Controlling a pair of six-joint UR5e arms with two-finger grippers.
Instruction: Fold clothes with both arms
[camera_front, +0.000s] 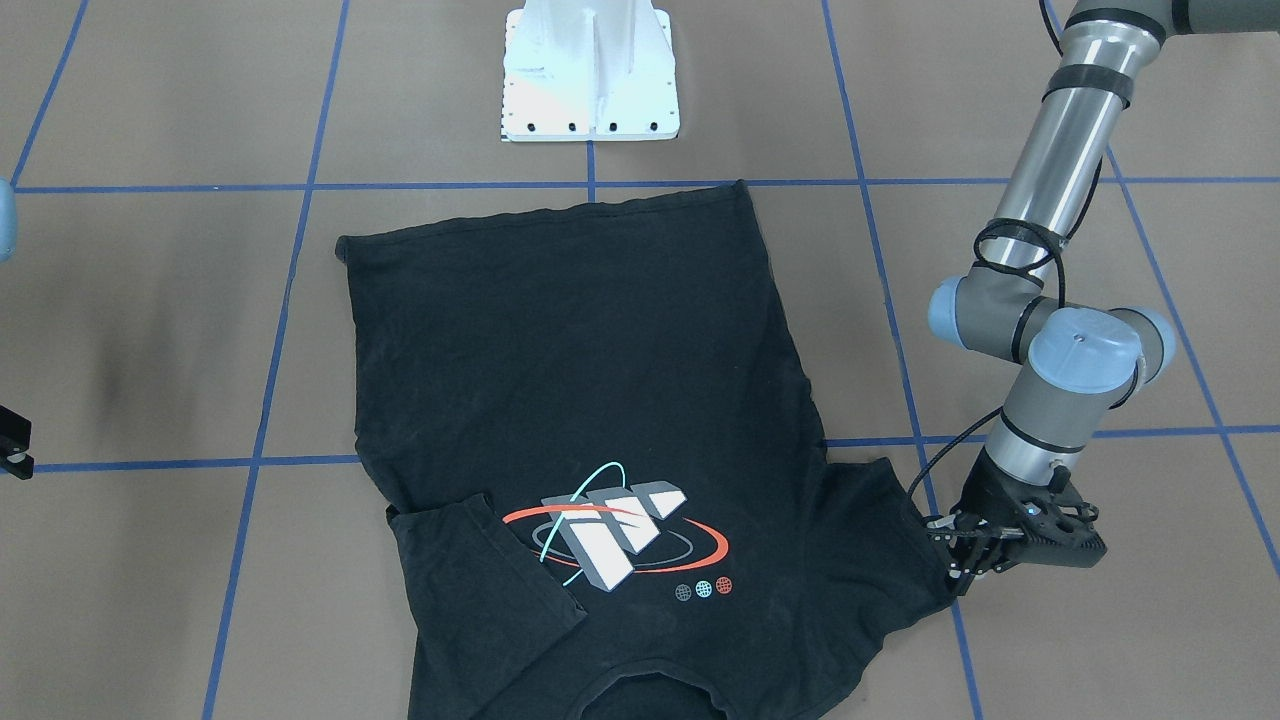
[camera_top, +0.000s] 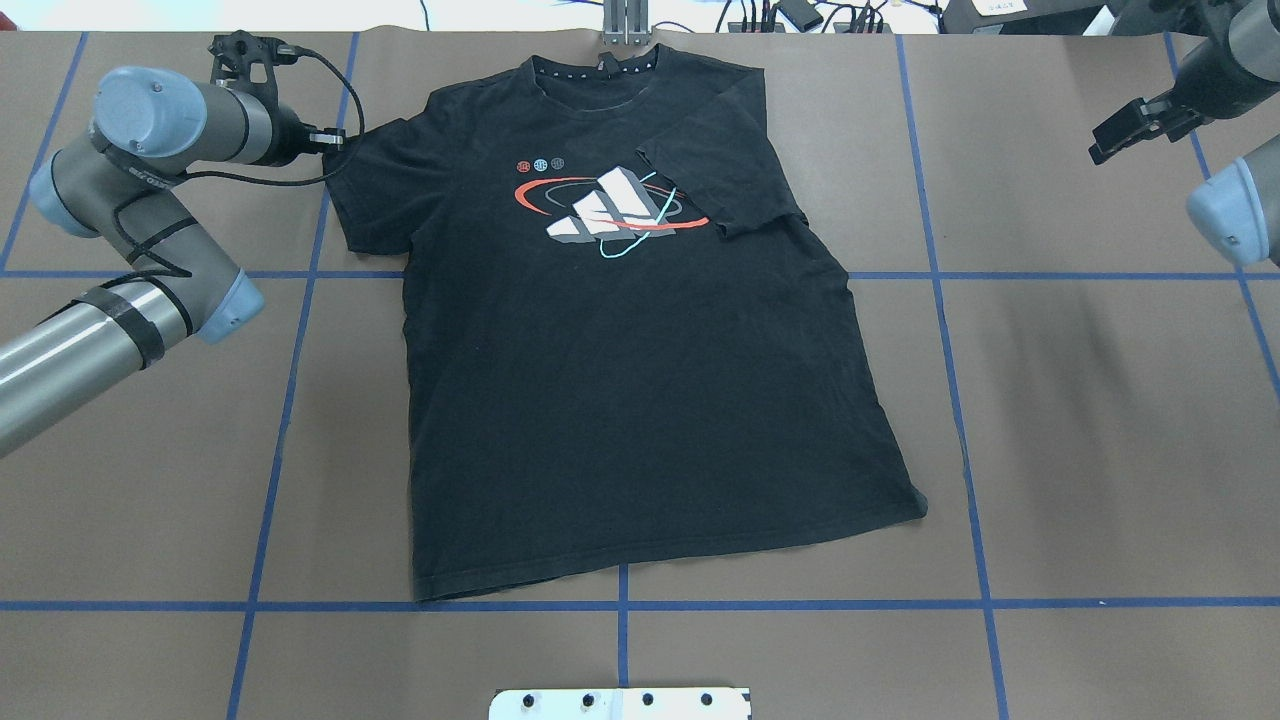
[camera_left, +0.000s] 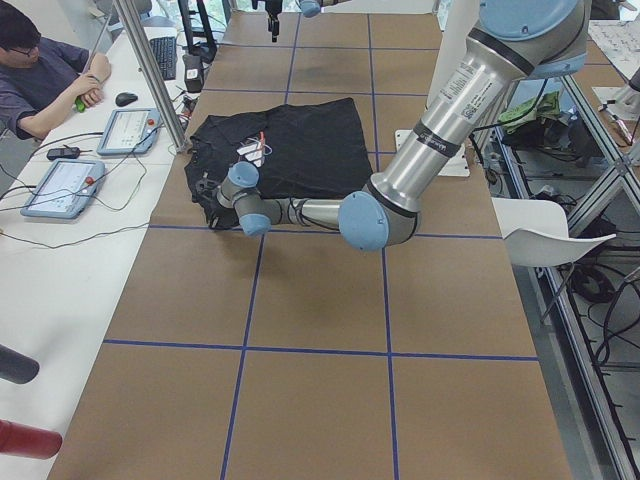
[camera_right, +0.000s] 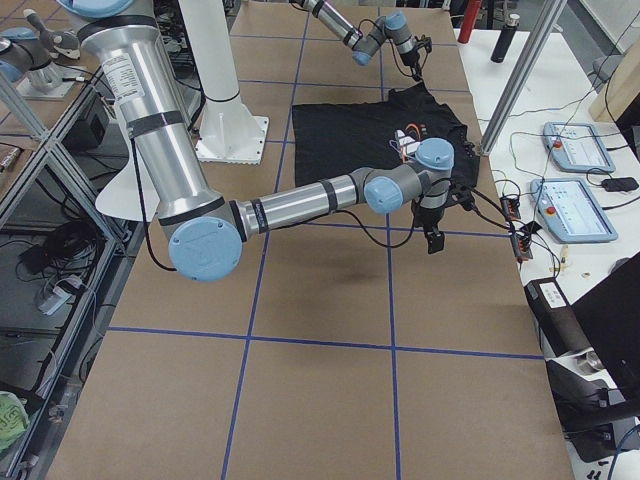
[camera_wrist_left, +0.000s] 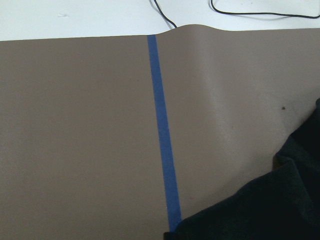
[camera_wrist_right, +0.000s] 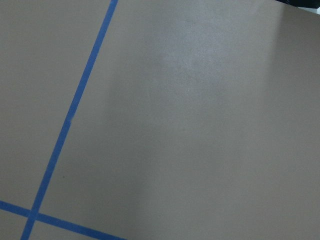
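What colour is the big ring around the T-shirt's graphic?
Orange-red ring, clearest in the exterior front-facing view.

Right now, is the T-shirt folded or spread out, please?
The T-shirt lies mostly spread flat; only one sleeve is folded inward.

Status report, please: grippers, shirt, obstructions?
Left gripper at T-shirt sleeve edge, grip unclear. Right gripper away from it, empty, open or closed unclear. T-shirt flat, graphic up, other sleeve folded in. Nothing blocking.
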